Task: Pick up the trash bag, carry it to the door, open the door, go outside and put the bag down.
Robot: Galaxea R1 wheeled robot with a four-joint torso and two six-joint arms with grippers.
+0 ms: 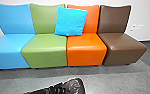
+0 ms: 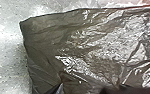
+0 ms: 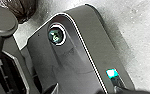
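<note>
Along the bottom edge of the head view, my left gripper reaches in from the left, shut on the dark, shiny, crumpled trash bag. The bag is in front of the row of seats, and much of it is cut off by the lower edge. Large in the left wrist view, the creased plastic of the trash bag catches bright reflections above a pale speckled floor. A dark wrinkled part of the bag shows in the right wrist view, apart from the robot's plate.
Four joined seats, blue, green, orange and brown, stand against a white wall. A turquoise cushion leans on the green and orange backrests. Grey floor lies before them.
</note>
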